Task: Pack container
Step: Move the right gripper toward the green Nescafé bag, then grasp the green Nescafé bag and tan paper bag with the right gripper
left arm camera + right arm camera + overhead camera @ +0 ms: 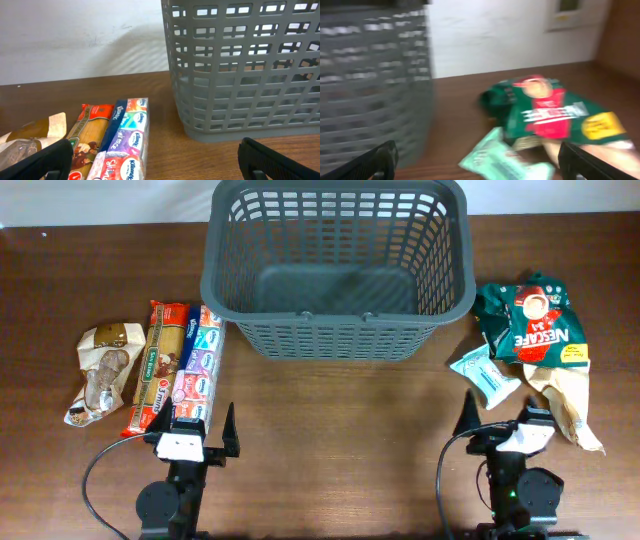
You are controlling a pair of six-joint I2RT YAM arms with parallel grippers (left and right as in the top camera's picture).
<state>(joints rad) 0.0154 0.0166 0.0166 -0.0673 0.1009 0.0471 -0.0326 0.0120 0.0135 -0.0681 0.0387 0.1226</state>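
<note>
CONTAINER: large dark grey slotted plastic basket (340, 338) stood far-centre, seen empty | PINCERS: left gripper (197, 425) and right gripper (505, 420) were held apart, nothing clasped | RISK: long multicoloured tissue pack (197, 360) lay touching red spaghetti packet (158, 365), so both could be dragged together; the tall basket wall could be struck | AROUND: small teal packet (485, 372) was wedged beside crumpled green coffee bag (530, 325)

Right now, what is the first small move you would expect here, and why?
Probably the right gripper should ease forward and down onto the crumpled green Nescafe coffee bag. That bag lies just ahead of it, the large dark grey plastic lattice basket has nothing in it yet, and this gripper and the left gripper stand open, holding nothing.
</note>
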